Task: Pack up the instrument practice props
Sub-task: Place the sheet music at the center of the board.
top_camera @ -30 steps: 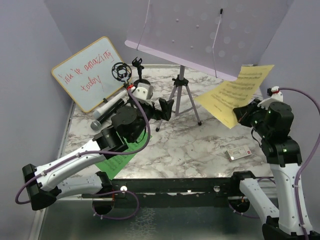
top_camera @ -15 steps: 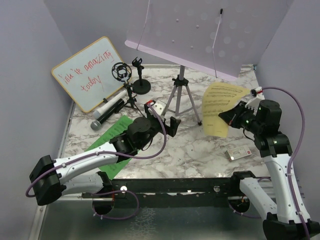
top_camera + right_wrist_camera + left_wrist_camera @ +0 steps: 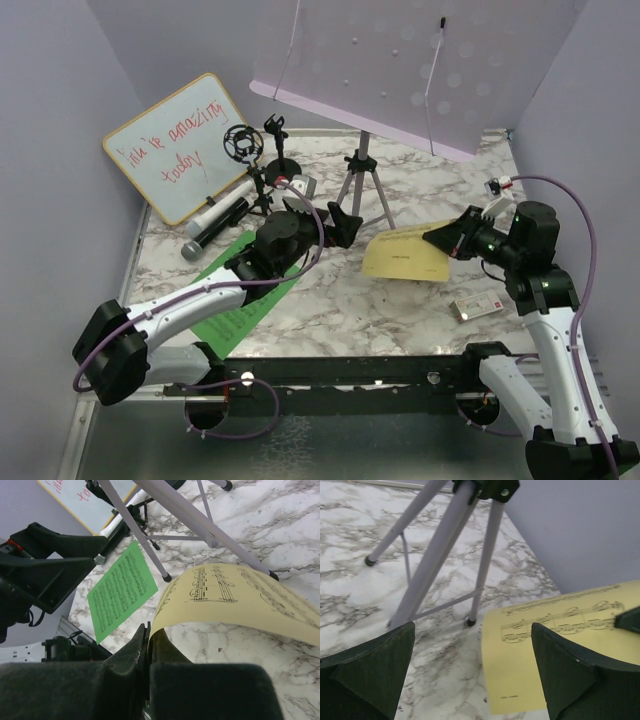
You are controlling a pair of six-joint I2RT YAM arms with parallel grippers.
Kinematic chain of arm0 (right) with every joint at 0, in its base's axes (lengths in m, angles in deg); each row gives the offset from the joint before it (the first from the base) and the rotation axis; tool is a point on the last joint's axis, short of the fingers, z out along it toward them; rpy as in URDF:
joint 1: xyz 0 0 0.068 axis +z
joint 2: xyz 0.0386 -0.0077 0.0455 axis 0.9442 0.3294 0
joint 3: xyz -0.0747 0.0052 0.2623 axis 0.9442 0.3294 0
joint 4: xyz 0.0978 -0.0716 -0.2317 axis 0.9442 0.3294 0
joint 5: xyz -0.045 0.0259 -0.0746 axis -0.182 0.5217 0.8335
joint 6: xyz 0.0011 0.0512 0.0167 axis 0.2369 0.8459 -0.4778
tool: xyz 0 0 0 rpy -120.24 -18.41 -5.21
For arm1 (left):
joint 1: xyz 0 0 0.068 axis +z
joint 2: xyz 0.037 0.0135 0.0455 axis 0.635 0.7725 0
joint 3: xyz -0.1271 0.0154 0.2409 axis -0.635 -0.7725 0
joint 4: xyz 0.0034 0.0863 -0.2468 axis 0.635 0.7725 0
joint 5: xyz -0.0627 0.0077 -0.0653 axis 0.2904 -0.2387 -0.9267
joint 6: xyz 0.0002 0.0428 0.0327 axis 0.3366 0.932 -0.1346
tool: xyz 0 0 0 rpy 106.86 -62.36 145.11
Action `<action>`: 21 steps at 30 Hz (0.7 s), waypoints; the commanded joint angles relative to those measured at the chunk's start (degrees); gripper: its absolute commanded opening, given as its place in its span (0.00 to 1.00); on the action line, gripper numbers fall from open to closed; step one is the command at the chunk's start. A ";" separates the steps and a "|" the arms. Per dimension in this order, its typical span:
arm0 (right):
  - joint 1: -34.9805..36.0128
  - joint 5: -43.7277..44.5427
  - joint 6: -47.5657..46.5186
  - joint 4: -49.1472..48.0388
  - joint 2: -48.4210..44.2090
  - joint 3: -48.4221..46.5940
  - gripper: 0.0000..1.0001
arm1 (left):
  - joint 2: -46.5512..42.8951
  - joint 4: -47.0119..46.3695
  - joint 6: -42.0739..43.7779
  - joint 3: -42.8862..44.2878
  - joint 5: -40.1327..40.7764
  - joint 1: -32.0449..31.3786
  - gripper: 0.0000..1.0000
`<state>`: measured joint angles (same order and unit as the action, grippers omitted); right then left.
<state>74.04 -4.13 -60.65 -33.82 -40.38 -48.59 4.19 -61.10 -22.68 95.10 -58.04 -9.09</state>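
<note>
right claw pinching yellow music sheet edge | left claw wide apart; empty

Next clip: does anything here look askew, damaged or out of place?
Nothing looks damaged or spilled. The yellow music sheet bows upward where the right gripper pinches its edge, so it may crease. The green music sheet lies at a slant on the table, near its front edge.
</note>
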 commanded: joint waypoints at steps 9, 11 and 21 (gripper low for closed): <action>-0.37 0.50 14.22 -9.60 -1.40 5.20 0.01 | -4.01 -7.07 27.34 -5.34 -2.72 -9.05 0.98; -0.37 1.06 14.81 -9.60 -1.83 5.28 0.01 | -4.62 -9.80 35.39 -7.17 -3.27 -11.06 0.98; -0.37 0.02 15.93 -10.81 -1.98 6.65 0.01 | -0.62 -17.93 68.22 -10.25 0.42 -22.45 0.99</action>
<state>74.04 -3.78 -45.79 -42.81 -41.96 -42.60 1.03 -72.84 28.24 84.94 -60.60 -28.50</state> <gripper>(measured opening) 0.026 0.989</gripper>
